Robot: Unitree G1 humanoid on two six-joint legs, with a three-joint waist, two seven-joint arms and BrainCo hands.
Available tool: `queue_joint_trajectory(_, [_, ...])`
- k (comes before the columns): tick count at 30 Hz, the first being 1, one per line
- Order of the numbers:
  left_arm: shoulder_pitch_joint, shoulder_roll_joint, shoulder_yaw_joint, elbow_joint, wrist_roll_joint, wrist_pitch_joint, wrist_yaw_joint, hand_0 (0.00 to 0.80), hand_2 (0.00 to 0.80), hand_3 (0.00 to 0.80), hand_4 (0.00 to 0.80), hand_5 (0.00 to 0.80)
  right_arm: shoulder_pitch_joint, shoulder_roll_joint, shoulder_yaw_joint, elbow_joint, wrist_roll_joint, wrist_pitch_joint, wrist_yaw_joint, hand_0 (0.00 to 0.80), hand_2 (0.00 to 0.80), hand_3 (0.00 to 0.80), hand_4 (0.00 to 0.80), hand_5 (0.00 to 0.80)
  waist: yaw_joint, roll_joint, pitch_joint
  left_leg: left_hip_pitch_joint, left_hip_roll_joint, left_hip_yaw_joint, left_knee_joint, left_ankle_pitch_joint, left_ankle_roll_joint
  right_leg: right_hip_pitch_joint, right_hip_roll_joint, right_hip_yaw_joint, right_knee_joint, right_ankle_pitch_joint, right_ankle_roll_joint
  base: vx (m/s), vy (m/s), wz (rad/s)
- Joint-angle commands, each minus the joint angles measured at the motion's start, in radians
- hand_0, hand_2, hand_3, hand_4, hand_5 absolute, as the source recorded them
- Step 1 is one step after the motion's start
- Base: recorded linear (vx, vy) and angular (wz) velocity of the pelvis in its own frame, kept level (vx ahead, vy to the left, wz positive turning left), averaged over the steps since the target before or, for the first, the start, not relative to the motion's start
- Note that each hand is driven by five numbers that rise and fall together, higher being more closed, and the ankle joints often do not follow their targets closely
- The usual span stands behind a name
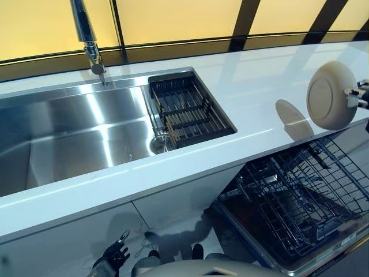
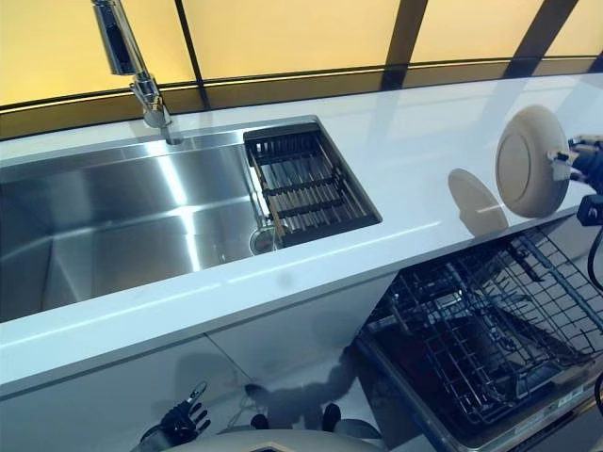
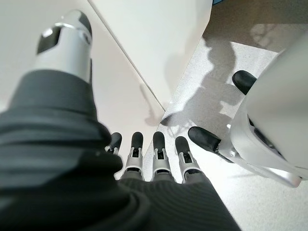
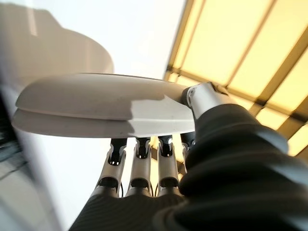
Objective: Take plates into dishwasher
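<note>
A beige plate (image 1: 330,95) hangs on edge above the counter's right end, its underside facing me, pinched by my right hand (image 1: 356,97) at its rim. In the right wrist view the plate (image 4: 96,108) lies between the thumb and the fingers (image 4: 139,159). Below it stands the open dishwasher with its dark wire rack (image 1: 300,199) pulled out, holding no plates that I can see. My left hand (image 1: 112,257) hangs low in front of the cabinet, fingers straight and holding nothing, as the left wrist view shows (image 3: 154,154).
A white counter (image 1: 248,98) runs across, with a steel sink (image 1: 69,133) and a tap (image 1: 87,34) at left. A dark drain basket (image 1: 187,109) sits in the sink's right part. White cabinet fronts (image 1: 86,231) stand below.
</note>
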Motion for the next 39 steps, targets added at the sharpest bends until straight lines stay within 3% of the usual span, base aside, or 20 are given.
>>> queue_joint_trajectory(1, [-0.030,0.031,-0.009,0.010,-0.050,-0.017,0.021,0.000,0.000,0.000,0.000,0.000,-0.017,-0.032,-0.095,-0.047,-0.015,-0.077,0.000,0.800,0.800,0.800,0.800,0.800,-0.002,-0.017,-0.018,0.022,-0.030,-0.025,0.015,-0.087,0.022,0.002,-0.022,0.021,0.071,-0.050,0.090,-0.014,-0.009,-0.09])
queue_joint_trajectory(15, [-0.021,0.022,0.022,-0.015,-0.049,-0.029,0.032,0.000,0.000,0.000,0.000,0.000,0.318,0.114,-0.258,-0.097,-0.077,-0.117,0.024,0.800,0.800,0.800,0.800,0.800,-0.045,-0.008,0.003,0.020,-0.026,0.002,0.017,-0.088,0.028,-0.022,-0.017,0.052,0.073,-0.033,0.098,-0.014,-0.015,-0.10])
queue_joint_trajectory(24, [-0.035,0.022,0.030,-0.034,-0.049,-0.029,0.029,0.000,0.000,0.000,0.000,0.000,0.378,0.230,-0.224,-0.067,-0.160,-0.151,0.010,0.800,0.800,0.800,0.800,0.800,-0.046,0.001,0.011,0.019,-0.028,0.008,0.019,-0.090,0.029,-0.028,-0.019,0.052,0.070,-0.028,0.099,-0.005,-0.017,-0.03])
queue_joint_trajectory(39, [-0.050,0.031,0.042,-0.038,-0.036,-0.032,0.015,0.000,0.000,0.000,0.000,0.000,0.349,0.304,-0.152,0.019,-0.279,-0.213,-0.039,0.800,0.800,0.800,0.800,0.800,-0.025,0.023,0.017,0.013,-0.034,-0.001,0.028,-0.095,0.030,-0.028,-0.033,0.032,0.072,-0.034,0.099,0.005,-0.039,0.00])
